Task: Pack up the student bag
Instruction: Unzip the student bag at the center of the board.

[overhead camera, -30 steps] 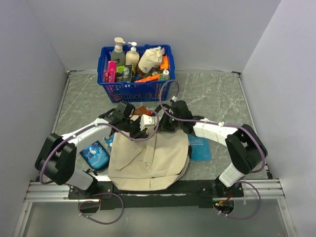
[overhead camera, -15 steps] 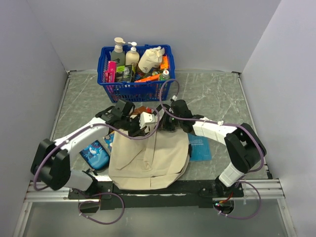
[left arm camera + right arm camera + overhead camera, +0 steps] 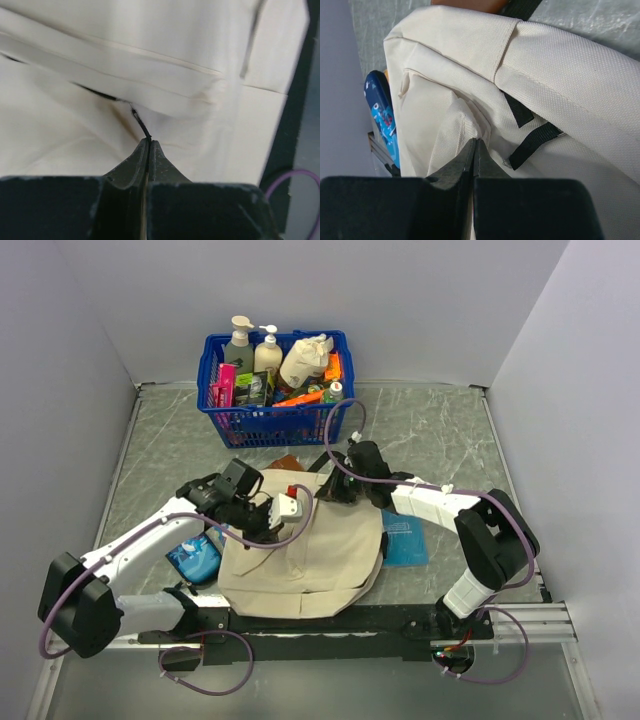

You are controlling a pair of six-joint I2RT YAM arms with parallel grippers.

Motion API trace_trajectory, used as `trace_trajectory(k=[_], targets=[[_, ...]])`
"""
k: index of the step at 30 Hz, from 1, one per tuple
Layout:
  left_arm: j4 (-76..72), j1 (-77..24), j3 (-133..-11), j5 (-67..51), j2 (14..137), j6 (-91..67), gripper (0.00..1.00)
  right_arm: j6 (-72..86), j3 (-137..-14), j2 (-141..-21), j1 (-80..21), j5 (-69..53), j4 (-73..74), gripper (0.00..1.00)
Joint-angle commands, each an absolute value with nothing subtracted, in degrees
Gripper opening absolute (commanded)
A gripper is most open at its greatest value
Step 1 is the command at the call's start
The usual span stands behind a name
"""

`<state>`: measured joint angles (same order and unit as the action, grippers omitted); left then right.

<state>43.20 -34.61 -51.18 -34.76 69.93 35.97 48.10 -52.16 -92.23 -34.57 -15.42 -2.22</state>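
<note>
The beige student bag (image 3: 320,550) lies flat in front of the arm bases. My left gripper (image 3: 283,508) is over the bag's upper left part. In the left wrist view it (image 3: 149,142) is shut on a thin black zipper pull (image 3: 140,120) that rises from the cream fabric (image 3: 175,40). My right gripper (image 3: 335,490) is at the bag's far edge. In the right wrist view it (image 3: 475,143) is shut on a pinched fold of the bag's fabric (image 3: 570,110), next to a black strap (image 3: 535,142).
A blue basket (image 3: 275,425) full of bottles and packets stands at the back. A blue shark-print pencil case (image 3: 195,555) lies left of the bag and also shows in the right wrist view (image 3: 382,115). A blue flat item (image 3: 405,540) lies to the right, and a brown object (image 3: 288,462) lies behind the bag.
My left arm has drawn back and to the left with the zipper pull in its jaws. The bag's top has flattened and spread towards the back. The right gripper has stayed put.
</note>
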Motion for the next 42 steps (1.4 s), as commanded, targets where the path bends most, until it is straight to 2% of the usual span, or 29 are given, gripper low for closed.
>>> trace_trajectory(k=[1,8,9,12,14,18,21,28,37,42], targets=[[54.7,-37.3,-54.0,-39.2,67.4,38.7,0.01,46.1,-52.8,-91.0,-32.2,-7.0,-2.9,0.00],[59.5,-40.2,-51.2,-36.7,65.0,40.3,0.01,43.6,-53.9,-90.3,-30.9,-5.6,-2.3,0.02],[58.7,-40.3,-51.0,-36.5,65.0,40.0,0.01,43.3,-54.1,-90.2,-31.0,-6.1,-1.9,0.29],[53.6,-40.2,-50.6,-34.9,64.9,36.7,0.09,42.7,-53.4,-87.7,-32.5,-7.6,-0.6,0.66],[49.6,-40.2,-50.5,-32.8,64.8,33.5,0.12,41.6,-54.0,-85.0,-35.3,-5.9,2.2,0.72],[39.8,-40.1,-50.2,-29.0,65.2,25.3,0.12,39.6,-58.3,-83.4,-42.2,-0.3,13.3,0.73],[36.7,-40.0,-49.8,-31.3,65.0,21.4,0.12,40.3,-63.9,-85.7,-46.1,3.8,21.8,0.73],[41.6,-40.0,-51.2,-35.5,64.1,25.7,0.28,40.5,-72.3,-91.8,-50.9,8.4,32.8,0.69],[46.4,-38.0,-57.1,-34.3,61.4,27.4,0.35,40.7,-73.7,-95.6,-51.1,9.1,35.2,0.62],[45.5,-35.8,-56.3,-30.3,60.6,27.6,0.36,40.8,-71.3,-92.7,-51.1,9.6,34.0,0.52]])
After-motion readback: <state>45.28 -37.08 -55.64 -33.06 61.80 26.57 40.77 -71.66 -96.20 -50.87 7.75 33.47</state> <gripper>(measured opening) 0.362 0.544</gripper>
